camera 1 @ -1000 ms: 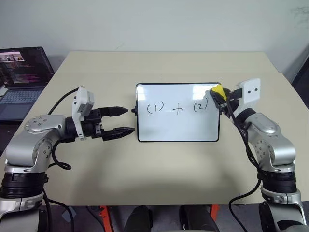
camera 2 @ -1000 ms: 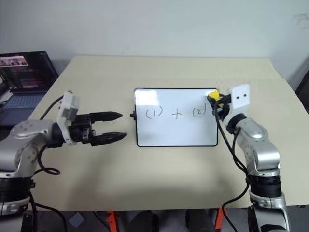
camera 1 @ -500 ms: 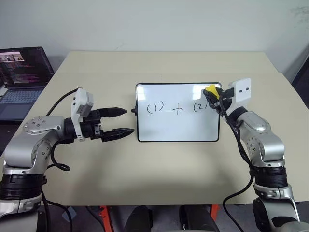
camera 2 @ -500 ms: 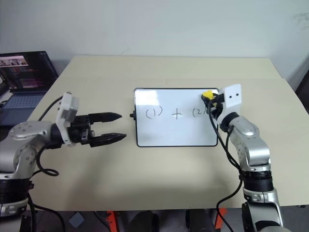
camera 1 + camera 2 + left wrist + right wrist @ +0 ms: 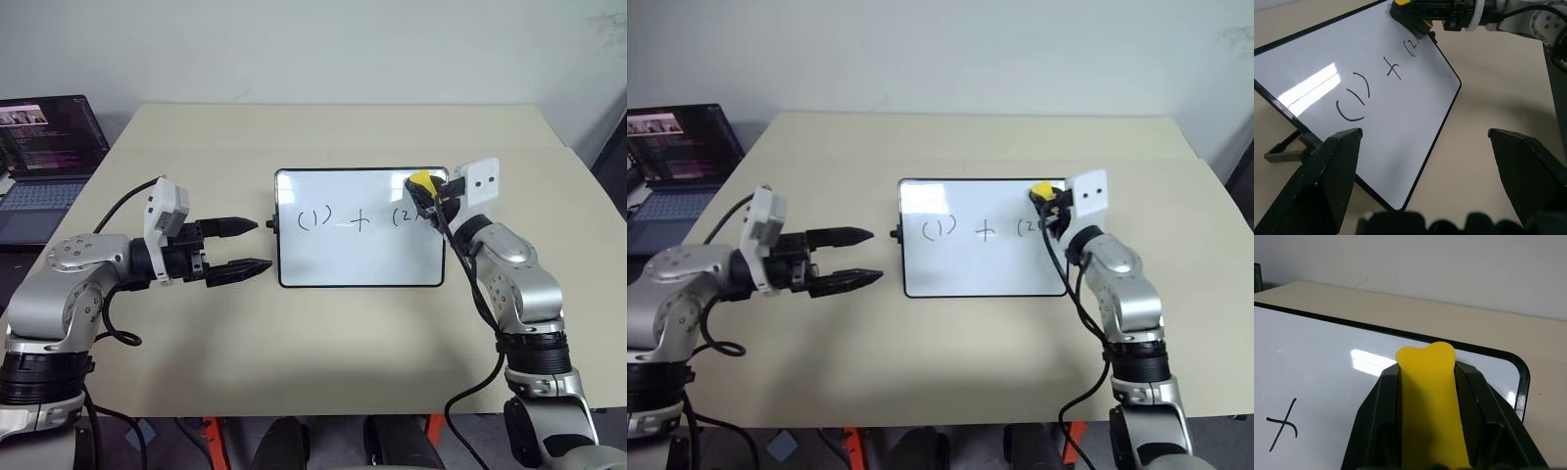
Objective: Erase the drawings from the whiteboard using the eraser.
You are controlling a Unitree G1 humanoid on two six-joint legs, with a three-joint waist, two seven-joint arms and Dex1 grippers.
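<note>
Your right gripper [image 5: 428,192], two black fingers on a silver arm, is clamped on the small yellow block eraser [image 5: 422,181], which sits squeezed between the fingers in the right wrist view [image 5: 1431,396] with its rounded yellow end sticking out past them. You are holding it over the upper right corner of the small glossy white whiteboard with the thin black frame and rounded corners [image 5: 359,253], which stands near the middle of the beige tabletop [image 5: 323,333], propped up on a black stand as the left wrist view shows. The thin black marker drawings [image 5: 358,218] run across the middle of the board: "(1)" and the plus sign are in plain sight, while the gripper overlaps the right end of "(2)". Whether the eraser touches the board surface, you cannot tell. Your left gripper [image 5: 243,245] hangs over the table just beside the board's left edge, its two black fingers spread apart with nothing between them, pointing toward the board. An open dark laptop with a lit screen [image 5: 44,157] sits off the table's far left corner.
</note>
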